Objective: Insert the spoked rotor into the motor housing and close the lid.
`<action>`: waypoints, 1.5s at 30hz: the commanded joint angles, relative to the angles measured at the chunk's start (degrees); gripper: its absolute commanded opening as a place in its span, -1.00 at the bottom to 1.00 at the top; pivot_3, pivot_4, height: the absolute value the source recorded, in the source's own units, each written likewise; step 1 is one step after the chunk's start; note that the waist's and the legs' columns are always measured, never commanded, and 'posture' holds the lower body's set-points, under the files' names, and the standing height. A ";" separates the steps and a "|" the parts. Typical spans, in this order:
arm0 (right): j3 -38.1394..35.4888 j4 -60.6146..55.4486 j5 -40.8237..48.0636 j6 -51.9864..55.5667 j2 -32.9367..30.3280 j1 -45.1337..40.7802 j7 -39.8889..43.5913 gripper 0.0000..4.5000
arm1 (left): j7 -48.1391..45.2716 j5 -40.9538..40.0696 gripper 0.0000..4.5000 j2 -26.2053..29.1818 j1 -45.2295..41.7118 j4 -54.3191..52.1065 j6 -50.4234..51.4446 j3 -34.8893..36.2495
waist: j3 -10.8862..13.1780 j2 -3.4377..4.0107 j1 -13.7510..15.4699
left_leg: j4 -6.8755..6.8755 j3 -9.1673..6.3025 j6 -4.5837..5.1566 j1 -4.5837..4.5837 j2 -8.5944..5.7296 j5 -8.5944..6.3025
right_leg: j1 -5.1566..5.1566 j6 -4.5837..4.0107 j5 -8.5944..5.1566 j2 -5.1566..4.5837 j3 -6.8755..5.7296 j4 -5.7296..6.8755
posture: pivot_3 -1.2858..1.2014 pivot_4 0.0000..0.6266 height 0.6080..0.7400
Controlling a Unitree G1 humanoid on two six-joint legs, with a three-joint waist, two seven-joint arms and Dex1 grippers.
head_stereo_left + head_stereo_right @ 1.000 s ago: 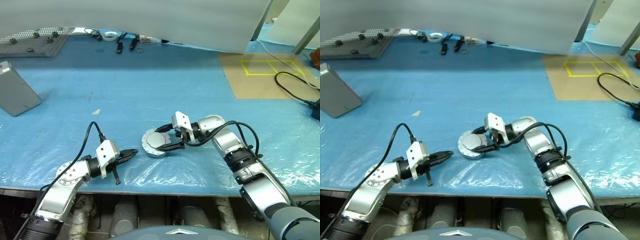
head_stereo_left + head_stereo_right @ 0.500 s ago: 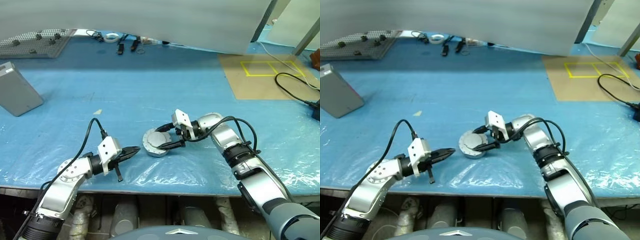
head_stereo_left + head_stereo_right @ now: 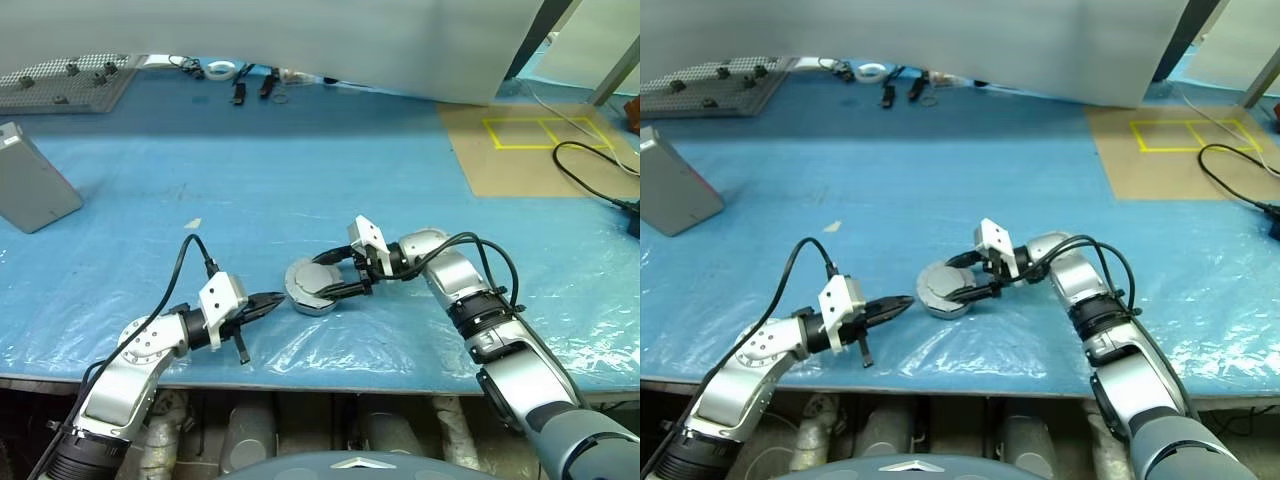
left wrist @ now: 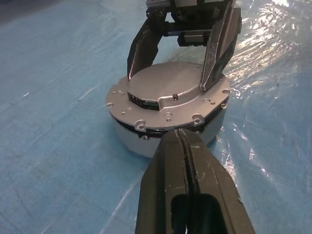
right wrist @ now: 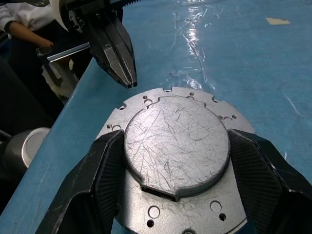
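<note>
Housing (image 3: 312, 286) sits on the blue worktop (image 3: 300, 180), roughly centred between your two arms, near the front edge. Lid (image 5: 176, 142) is on top of it, plain scratched grey back up, raised disc inside a flange with screw holes. A thin dark gap shows under the flange in the left wrist view, so you can't call it fully seated. Rotor not visible; presumably inside, can't confirm.

Right claw (image 3: 335, 276) comes in from the right, pointing left and slightly down. Its two black fingers (image 5: 105, 170) straddle the raised disc of the lid, one on each side, spread wide and close against its edge. Read it as gripping the lid across its width.

Left claw (image 3: 272, 300) is clenched, tips pressed together, holding nothing. It hangs just beside the housing's near-left rim, apart from it, tip aimed at the flange.

Key relation: the housing lies straight ahead of the left tip, and directly between the right fingers. Right arm is the one on the part; left is the nearer free tool. The round stack has no long axis, so only the flange notch (image 4: 141, 101) facing the left claw matters for alignment.

Judgement: closing stage, with pressing the lid down flush likely remaining.
</note>
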 commanded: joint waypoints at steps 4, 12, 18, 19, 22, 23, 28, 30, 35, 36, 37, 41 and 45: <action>0.44 -1.50 -2.07 -3.64 -1.79 1.52 -0.18 0.33 | 1.05 -1.03 -1.00 -0.25 -1.25 -4.24 2.90 -0.85 | 0.00 0.00 -0.05 | 0.01 0.00 0.00 -0.12 0.00 0.00 | -0.12 0.00 0.00 0.00 0.01 0.00 | 0.03 -0.52 1.00; 2.16 0.28 -4.11 -5.24 -1.33 2.95 -1.57 0.33 | 1.14 -1.57 -1.00 0.17 -1.47 -4.83 3.97 -0.66 | 0.00 0.00 -0.20 | 0.01 0.01 0.01 -0.14 0.01 0.00 | -0.16 0.00 0.00 0.01 0.02 0.03 | 0.03 -0.52 1.00; 3.44 4.38 -6.21 -7.16 -2.06 3.30 -2.08 0.33 | 1.28 -1.90 -1.00 0.33 -1.26 -5.48 4.52 -0.56 | 0.00 0.00 -0.15 | 0.00 0.04 0.00 0.15 0.01 0.00 | 0.10 0.00 0.00 0.00 0.06 0.01 | 0.03 -0.52 1.00; 3.42 5.23 -6.37 -7.23 -1.95 3.21 -2.43 0.33 | 1.33 -1.91 -1.00 0.31 -1.28 -5.59 4.63 -0.62 | 0.00 0.00 -0.12 | -0.02 0.05 0.00 0.25 0.01 0.00 | 0.17 0.00 0.00 0.00 0.08 0.00 | 0.03 -0.52 1.00; 3.88 8.02 -7.68 -8.84 -1.88 2.72 -3.47 0.33 | 1.43 -1.95 -1.00 0.23 -1.55 -5.85 5.03 -0.72 | 0.00 0.00 -0.11 | -0.04 0.06 -0.03 0.57 0.00 -0.02 | 0.47 0.00 0.00 0.00 0.11 -0.02 | 0.03 -0.52 1.00; 4.00 8.64 -7.77 -8.90 -1.91 2.56 -3.50 0.33 | 1.41 -1.96 -1.00 0.24 -1.68 -5.89 5.12 -0.73 | 0.00 0.00 -0.12 | -0.06 0.07 -0.14 0.67 0.00 -0.08 | 0.55 0.00 -0.01 0.00 0.13 -0.03 | 0.03 -0.52 1.00; 4.12 12.36 -7.51 -9.09 -2.90 1.43 -2.11 0.33 | 1.20 -2.06 -1.00 0.32 -2.72 -5.74 5.55 -0.73 | 0.00 0.00 0.14 | -0.21 0.23 -0.25 1.19 -0.01 -0.11 | 0.95 0.01 -0.01 -0.01 0.28 -0.03 | 0.03 -0.52 1.00; 4.80 13.58 -8.69 -11.15 -3.48 1.38 -1.95 0.33 | 1.24 -2.20 -1.00 0.33 -3.18 -5.91 5.93 -0.66 | -0.02 -0.03 0.30 | -0.32 0.30 -0.27 1.33 -0.03 -0.09 | 1.07 0.01 -0.01 -0.03 0.34 -0.07 | 0.03 -0.52 1.00; 5.34 15.24 -8.71 -12.94 -3.74 1.18 -0.87 0.33 | 1.93 -2.59 -1.00 0.24 -3.84 -7.82 7.81 -0.74 | -0.08 -0.07 0.33 | -0.72 0.72 -0.28 1.48 0.00 0.04 | 1.07 0.01 -0.01 -0.08 0.51 -0.19 | 0.03 -0.52 1.00; 5.00 15.41 -8.19 -13.01 -3.61 1.15 -0.59 0.33 | 2.14 -2.63 -1.00 0.19 -3.91 -8.38 8.31 -0.85 | -0.08 -0.07 0.33 | -0.75 0.86 -0.26 1.49 0.05 0.05 | 1.03 0.01 -0.01 -0.09 0.54 -0.20 | 0.03 -0.52 1.00; 4.15 15.29 -6.89 -11.58 -3.24 0.98 -0.23 0.33 | 2.40 -2.73 -1.00 0.15 -4.01 -9.04 8.93 -0.93 | -0.08 -0.07 0.34 | -0.77 0.96 -0.25 1.47 0.09 0.06 | 0.98 0.01 -0.01 -0.09 0.56 -0.21 | 0.03 -0.52 1.00; 1.63 12.59 -4.32 -14.08 -2.76 1.53 -0.32 0.33 | 3.57 -3.33 -1.00 0.18 -4.42 -11.67 11.44 -1.06 | -0.09 -0.08 0.39 | -0.81 1.47 -0.18 1.31 0.34 0.11 | 0.75 0.01 -0.01 -0.09 0.62 -0.29 | 0.03 -0.52 1.00; 0.46 12.15 -5.04 -15.13 -2.95 1.73 -2.27 0.33 | 4.18 -3.71 -1.00 0.26 -4.54 -12.99 12.95 -1.07 | -0.09 -0.09 0.36 | -0.86 1.56 -0.15 1.11 0.36 0.12 | 0.53 0.01 -0.01 -0.09 0.65 -0.34 | 0.03 -0.52 1.00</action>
